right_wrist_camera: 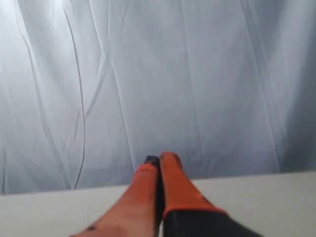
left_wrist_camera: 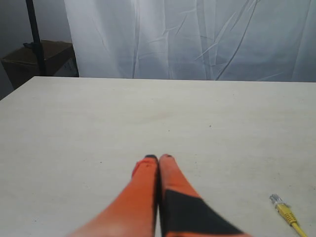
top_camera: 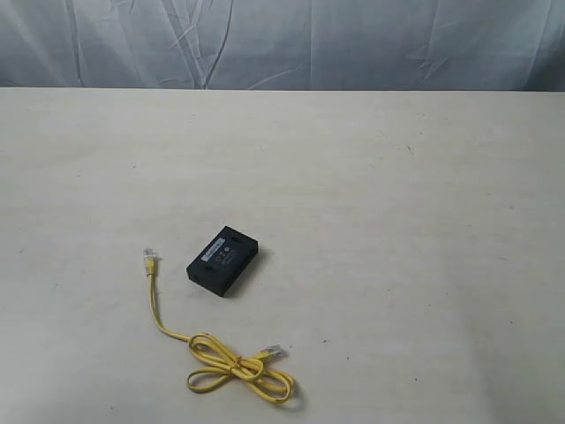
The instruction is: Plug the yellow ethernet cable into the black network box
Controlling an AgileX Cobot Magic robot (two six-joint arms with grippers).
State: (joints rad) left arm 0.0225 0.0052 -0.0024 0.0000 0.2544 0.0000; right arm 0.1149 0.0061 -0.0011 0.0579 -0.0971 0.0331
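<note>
The black network box [top_camera: 223, 260] lies flat on the table, left of centre, a pale label strip on its top. The yellow ethernet cable [top_camera: 231, 366] lies in front of it in a bow-like tangle. One clear plug [top_camera: 150, 256] rests just left of the box, the other [top_camera: 275, 351] by the tangle. That left plug end [left_wrist_camera: 282, 207] shows in the left wrist view, off to the side of my left gripper [left_wrist_camera: 158, 158], which is shut and empty. My right gripper [right_wrist_camera: 161, 159] is also shut and empty, pointing at the curtain. Neither gripper appears in the exterior view.
The pale table [top_camera: 397, 221] stretches wide around the box and cable. A white wrinkled curtain [top_camera: 282, 44] hangs behind its far edge. A brown cardboard box [left_wrist_camera: 39, 59] and a dark pole [left_wrist_camera: 34, 34] stand beyond the table's corner in the left wrist view.
</note>
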